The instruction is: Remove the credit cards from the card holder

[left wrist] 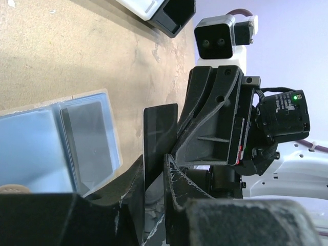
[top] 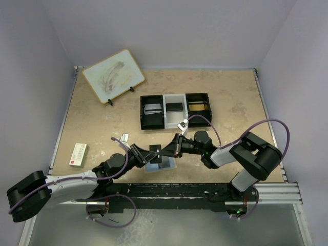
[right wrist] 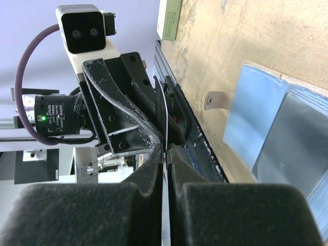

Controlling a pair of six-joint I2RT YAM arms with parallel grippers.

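The pale-blue card holder (top: 160,166) lies open on the table between the arms, also seen in the left wrist view (left wrist: 31,148) and the right wrist view (right wrist: 256,118). A silvery grey credit card (left wrist: 87,138) sits in its pocket. Above it a dark credit card (top: 155,149) is held roughly flat between both grippers. My right gripper (right wrist: 166,148) is shut on this card's thin edge (right wrist: 165,107). In my left gripper (left wrist: 154,163) the card (left wrist: 160,133) rests against one finger, with a narrow gap to the other. The two grippers (top: 149,155) (top: 166,150) nearly touch.
A black-and-white three-compartment tray (top: 141,113) stands behind the grippers, with a flat silvery thing in its left compartment and a dark one in the middle. A wood-framed whiteboard (top: 113,75) leans at the back left. A red-and-white box (top: 78,154) lies at the left edge.
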